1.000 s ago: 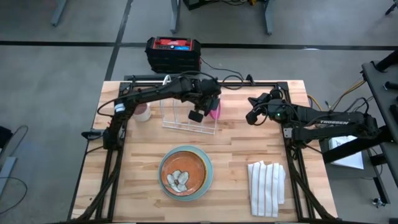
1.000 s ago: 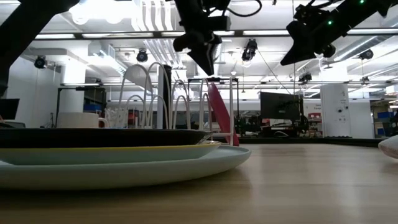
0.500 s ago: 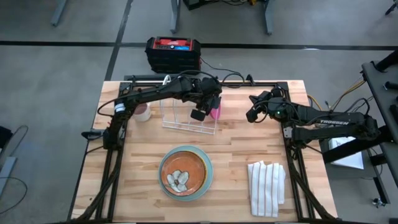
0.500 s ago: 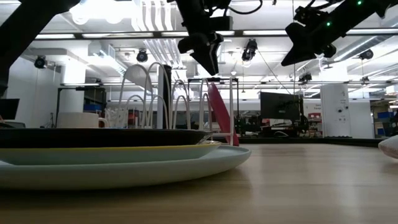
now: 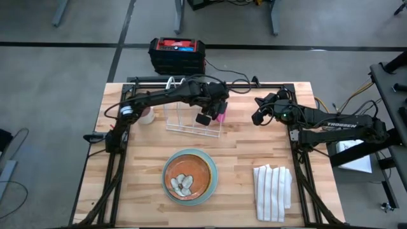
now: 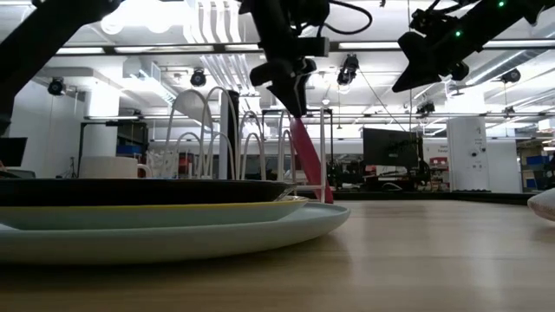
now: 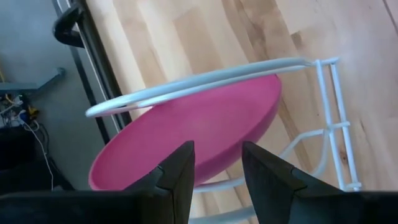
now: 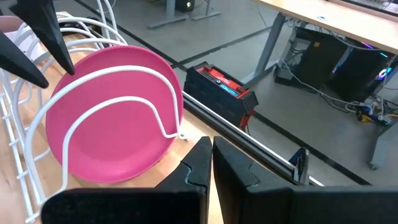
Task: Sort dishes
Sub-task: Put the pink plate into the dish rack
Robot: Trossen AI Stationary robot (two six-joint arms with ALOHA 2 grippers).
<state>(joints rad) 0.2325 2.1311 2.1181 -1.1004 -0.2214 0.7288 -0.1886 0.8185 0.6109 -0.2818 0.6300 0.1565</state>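
Note:
A magenta-pink plate (image 5: 220,114) stands on edge in the right end of a white wire rack (image 5: 191,121), leaning on its wire hoop (image 7: 205,81). My left gripper (image 7: 214,180) is open just above the plate's upper rim (image 6: 297,121), one finger on either side; it also shows in the high view (image 5: 205,118). My right gripper (image 5: 257,119) is shut and empty in the air to the right of the rack. An orange-brown plate with white marks (image 5: 186,179) tops a stack on the yellow plate (image 6: 199,212) and the pale teal plate (image 5: 213,166).
A white striped folded cloth (image 5: 273,191) lies at the near right. A small white mug (image 5: 146,114) stands left of the rack. A black and red box (image 5: 177,54) sits beyond the table's far edge. Bare wood lies between the rack and the plate stack.
My left gripper has come down a little and toward the table's right edge, closer to the pink plate's upper rim. The plate stays in the rack.

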